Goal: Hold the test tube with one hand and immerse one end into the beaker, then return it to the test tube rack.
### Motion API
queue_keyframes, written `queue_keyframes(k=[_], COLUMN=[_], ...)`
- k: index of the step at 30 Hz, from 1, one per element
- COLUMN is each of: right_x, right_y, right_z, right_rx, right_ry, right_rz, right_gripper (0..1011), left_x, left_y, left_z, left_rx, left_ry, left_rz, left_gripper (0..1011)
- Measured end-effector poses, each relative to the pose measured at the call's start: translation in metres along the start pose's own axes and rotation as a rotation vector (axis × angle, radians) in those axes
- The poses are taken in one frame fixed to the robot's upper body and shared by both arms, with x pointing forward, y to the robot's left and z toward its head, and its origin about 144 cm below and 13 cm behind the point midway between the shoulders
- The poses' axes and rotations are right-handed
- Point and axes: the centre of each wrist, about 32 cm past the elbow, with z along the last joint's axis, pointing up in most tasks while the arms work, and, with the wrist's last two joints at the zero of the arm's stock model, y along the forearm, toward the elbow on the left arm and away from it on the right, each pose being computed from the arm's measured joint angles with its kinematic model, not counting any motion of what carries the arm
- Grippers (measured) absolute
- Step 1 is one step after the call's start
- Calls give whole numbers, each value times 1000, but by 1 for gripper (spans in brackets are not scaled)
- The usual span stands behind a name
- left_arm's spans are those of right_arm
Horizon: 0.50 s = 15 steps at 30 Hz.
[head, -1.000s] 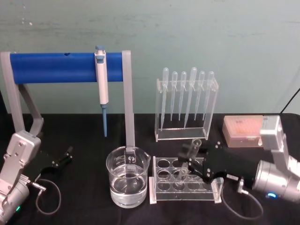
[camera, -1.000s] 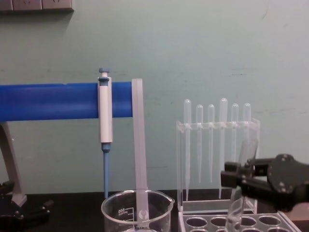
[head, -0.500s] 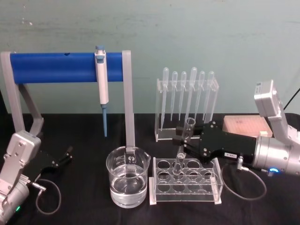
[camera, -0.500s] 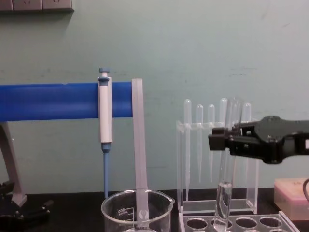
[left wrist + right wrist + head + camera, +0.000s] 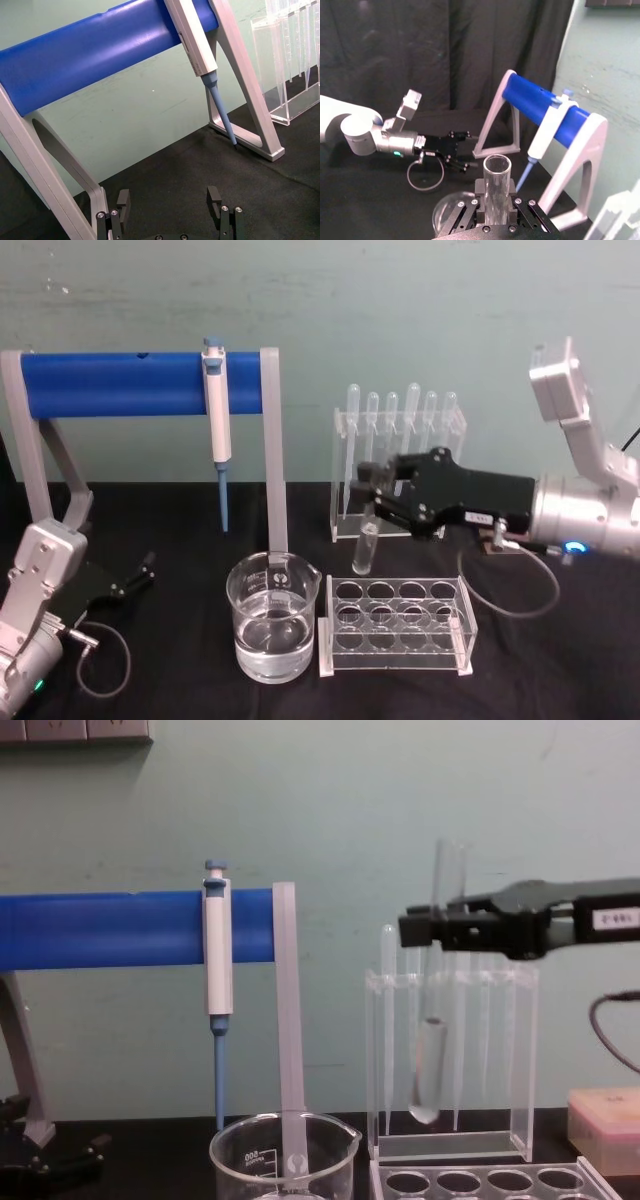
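Observation:
My right gripper (image 5: pixel 376 491) is shut on the upper part of the test tube (image 5: pixel 365 548), a clear glass tube that hangs nearly upright in the air above the multi-hole tube rack (image 5: pixel 396 636). In the chest view the test tube (image 5: pixel 431 1065) tilts slightly, its rounded bottom well above the rack, with the right gripper (image 5: pixel 424 930) near its open rim. The beaker (image 5: pixel 273 626), part full of clear liquid, stands on the table to the left of the rack, below and left of the tube. My left gripper (image 5: pixel 168 201) rests open and parked at the table's left side.
A blue-barred stand (image 5: pixel 130 383) with a hanging micropipette (image 5: pixel 217 410) stands behind the beaker. A clear rack of plastic pipettes (image 5: pixel 398 465) is right behind the held tube. A pink tip box (image 5: pixel 606 1120) sits at the far right.
The right gripper has lifted the test tube up out of the tube rack and carried it a little to the left. The left arm has not moved.

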Motion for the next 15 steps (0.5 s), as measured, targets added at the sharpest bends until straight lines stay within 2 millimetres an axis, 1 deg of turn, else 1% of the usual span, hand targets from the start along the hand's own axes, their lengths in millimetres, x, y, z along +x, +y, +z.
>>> queue_keyframes(k=[2,3,4,15], right_x=[3,3,4,7], right_y=[7,7,13,47], right_z=[4,4,6,13], right_rx=[6,6,8,35], right_ry=[0,0,1,-5], right_rz=[11,11,23,93], right_gripper=[227,227,226,226], left_x=[0,0,0,0], left_y=[0,0,0,0], left_z=[0,0,0,0], left_rx=[0,0,0,0], left_ry=[0,0,0,0], left_rz=[0,0,0,0], left_gripper=[1000,1000,1000,1000])
